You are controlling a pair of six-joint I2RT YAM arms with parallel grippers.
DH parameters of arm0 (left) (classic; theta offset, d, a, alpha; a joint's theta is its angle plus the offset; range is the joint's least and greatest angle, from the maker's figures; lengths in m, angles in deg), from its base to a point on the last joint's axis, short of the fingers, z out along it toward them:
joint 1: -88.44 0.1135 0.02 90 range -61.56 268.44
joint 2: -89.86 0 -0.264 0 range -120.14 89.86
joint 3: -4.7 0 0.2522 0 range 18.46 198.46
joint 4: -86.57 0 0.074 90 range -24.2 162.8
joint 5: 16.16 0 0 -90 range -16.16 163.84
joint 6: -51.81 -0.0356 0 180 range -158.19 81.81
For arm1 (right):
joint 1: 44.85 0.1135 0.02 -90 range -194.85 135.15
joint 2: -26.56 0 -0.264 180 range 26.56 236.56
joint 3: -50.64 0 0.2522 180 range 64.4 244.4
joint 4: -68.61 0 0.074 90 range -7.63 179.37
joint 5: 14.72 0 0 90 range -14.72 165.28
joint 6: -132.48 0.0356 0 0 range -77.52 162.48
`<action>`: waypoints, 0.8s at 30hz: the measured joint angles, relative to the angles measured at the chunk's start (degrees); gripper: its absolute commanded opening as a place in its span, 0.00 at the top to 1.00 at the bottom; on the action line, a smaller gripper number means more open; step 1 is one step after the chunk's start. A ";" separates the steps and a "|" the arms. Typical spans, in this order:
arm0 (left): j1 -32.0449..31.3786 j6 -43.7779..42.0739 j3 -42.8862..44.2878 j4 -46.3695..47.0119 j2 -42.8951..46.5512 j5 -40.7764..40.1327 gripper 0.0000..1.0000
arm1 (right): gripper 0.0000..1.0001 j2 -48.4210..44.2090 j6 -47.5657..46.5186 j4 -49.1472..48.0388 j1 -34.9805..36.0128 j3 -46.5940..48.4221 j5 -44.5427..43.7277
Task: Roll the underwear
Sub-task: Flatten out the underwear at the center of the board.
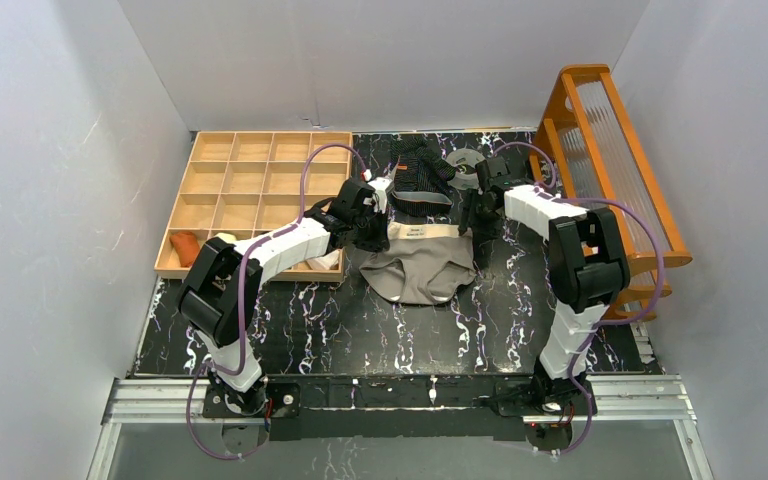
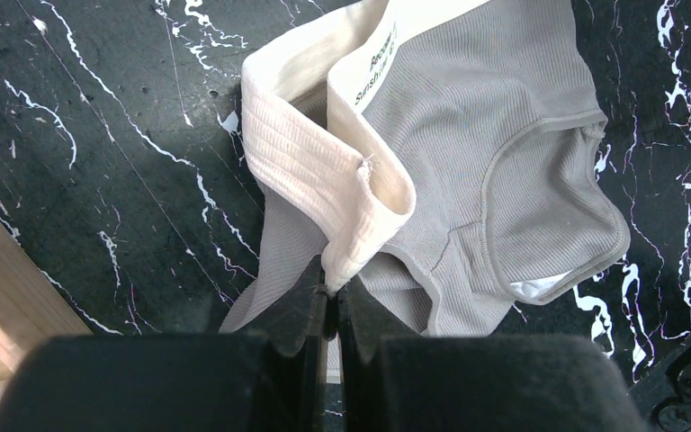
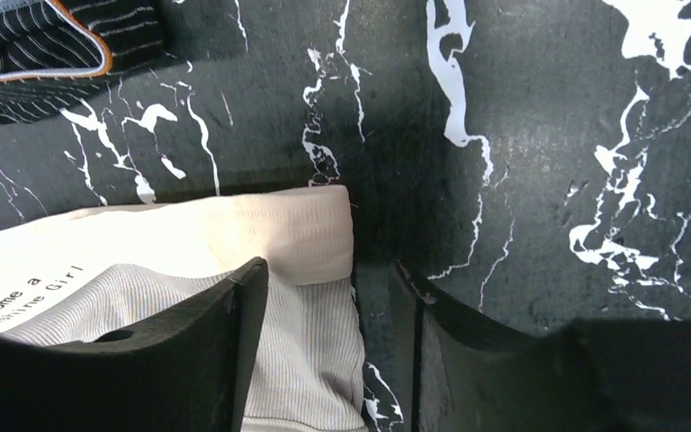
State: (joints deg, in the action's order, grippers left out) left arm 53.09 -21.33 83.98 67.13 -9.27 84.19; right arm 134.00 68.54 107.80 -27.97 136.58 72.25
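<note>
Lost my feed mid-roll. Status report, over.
Left gripper shut on beige underwear at cream waistband corner. Right gripper open, jaws astride the opposite corner. Garment spread out, not yet rolled. Striped pair lies apart beyond; nothing in the way.

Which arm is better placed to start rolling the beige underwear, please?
Left: the left gripper is shut on a waistband corner of the beige underwear; the right gripper stands open around the other corner.

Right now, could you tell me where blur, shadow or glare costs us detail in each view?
Top external: evenly lit and sharp, with the beige underwear small. Left wrist: cloth ribbing crisp, near jaws a dark blur. Right wrist: waistband partly washed out, table shadowed between the jaws.
</note>
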 measured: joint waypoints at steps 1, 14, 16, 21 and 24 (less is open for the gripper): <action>0.00 0.00 0.00 0.00 0.00 0.02 1.00 | 0.42 0.33 -0.13 -0.37 -0.13 0.04 0.22; 0.04 0.09 -0.42 0.50 0.00 1.05 1.00 | 0.99 2.16 -2.54 -3.26 -0.22 0.46 2.49; 0.04 0.11 -0.72 0.70 0.07 1.09 1.00 | 0.99 1.60 -2.99 -2.93 -0.22 0.46 3.54; 0.04 1.25 -3.10 0.52 3.61 1.33 0.97 | 0.99 -9.44 -3.56 -1.27 -0.22 -1.07 7.89; 0.02 3.78 -4.20 -2.36 10.47 1.38 0.97 | 0.99 -24.11 -3.82 -0.94 -0.13 -1.86 11.23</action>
State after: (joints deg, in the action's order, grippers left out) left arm 53.11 -17.55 79.78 64.77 1.20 85.56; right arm 109.89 64.72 106.86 -28.10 134.72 83.48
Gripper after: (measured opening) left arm 0.032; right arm 0.041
